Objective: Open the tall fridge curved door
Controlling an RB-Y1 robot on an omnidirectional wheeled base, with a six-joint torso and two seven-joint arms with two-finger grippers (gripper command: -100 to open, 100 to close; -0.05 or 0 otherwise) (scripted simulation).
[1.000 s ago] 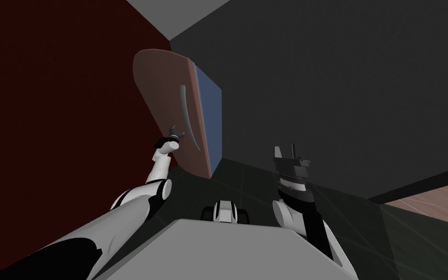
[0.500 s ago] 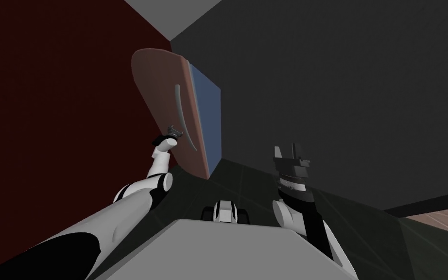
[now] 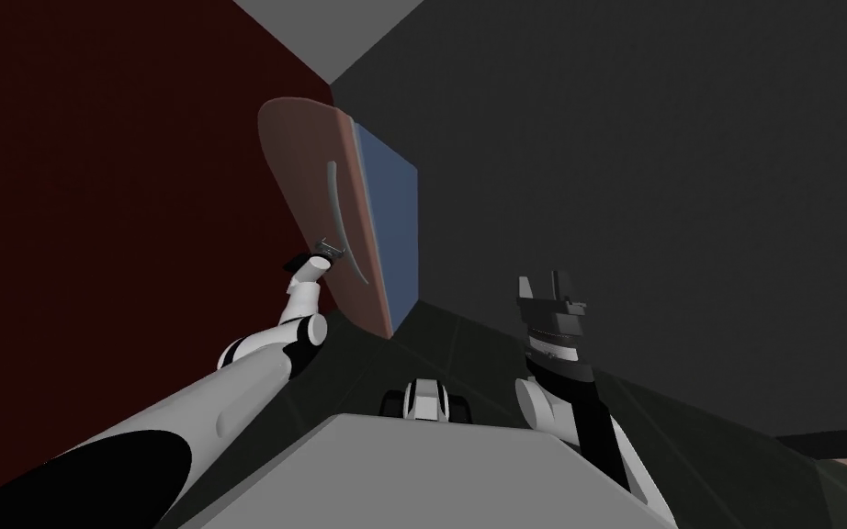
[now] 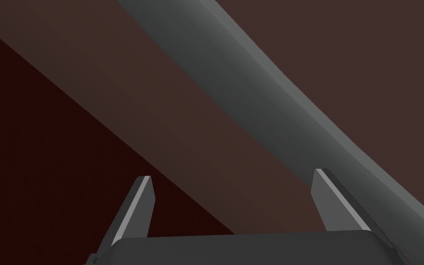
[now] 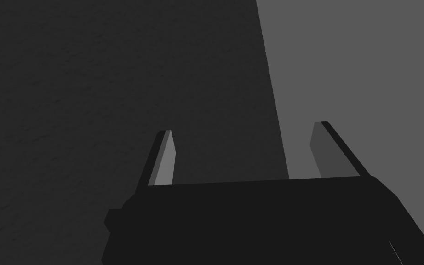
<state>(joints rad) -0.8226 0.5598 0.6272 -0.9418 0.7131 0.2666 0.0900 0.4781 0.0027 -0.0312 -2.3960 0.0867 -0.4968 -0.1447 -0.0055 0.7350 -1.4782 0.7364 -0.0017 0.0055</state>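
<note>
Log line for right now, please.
left gripper: open, at the grey handle of the reddish-brown fridge door, nothing gripped | right gripper: open, raised, idle | grasp: not yet made

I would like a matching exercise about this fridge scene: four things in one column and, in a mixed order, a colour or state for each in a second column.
Things:
1. fridge door
2. door handle
3. fridge side panel
4. left gripper

Colour or state:
A. blue
B. open, close to the handle
C. reddish brown
D. grey, long and curved

Pairs: 1-C, 2-D, 3-A, 4-B
</note>
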